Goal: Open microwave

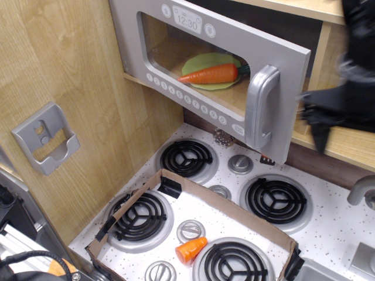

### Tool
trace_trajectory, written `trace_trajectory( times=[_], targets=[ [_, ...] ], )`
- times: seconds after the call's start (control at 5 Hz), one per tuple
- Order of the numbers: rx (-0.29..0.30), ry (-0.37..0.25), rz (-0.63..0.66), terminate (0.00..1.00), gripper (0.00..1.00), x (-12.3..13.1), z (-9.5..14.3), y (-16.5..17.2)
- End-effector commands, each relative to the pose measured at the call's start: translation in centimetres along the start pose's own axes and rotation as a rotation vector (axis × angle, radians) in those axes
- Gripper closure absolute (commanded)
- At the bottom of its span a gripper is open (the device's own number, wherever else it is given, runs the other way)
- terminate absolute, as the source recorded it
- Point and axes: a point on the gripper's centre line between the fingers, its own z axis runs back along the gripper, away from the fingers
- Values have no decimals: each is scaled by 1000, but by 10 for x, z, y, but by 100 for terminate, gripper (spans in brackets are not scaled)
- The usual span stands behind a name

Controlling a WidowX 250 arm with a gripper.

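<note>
The silver-grey microwave (275,58) hangs at the top centre with its door swung partly out toward me. Its chunky grey handle (259,105) stands upright at the door's right edge. A row of small white buttons (187,99) runs along the bottom of the door and the clock display (187,22) reads 12:30. Through the clear window an orange carrot (210,74) lies on a green plate (211,61). My black gripper (331,114) is a blur at the right edge, apart from the handle; its jaws cannot be made out.
A stove top (328,234) with several black coil burners lies below. A cardboard tray (234,208) sits on it, with an orange cup (191,250) inside. A grey wall holder (44,137) hangs on the left wood panel. A wooden shelf (345,140) is at right.
</note>
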Motion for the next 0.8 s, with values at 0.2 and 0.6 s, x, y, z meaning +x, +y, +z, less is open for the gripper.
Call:
trace_trajectory(
  times=[0.2, 0.6],
  targets=[
    [0, -85, -221, 0, 0, 40, 9, -23],
    [-13, -105, -365, 0, 0, 61, 6, 5]
  ],
)
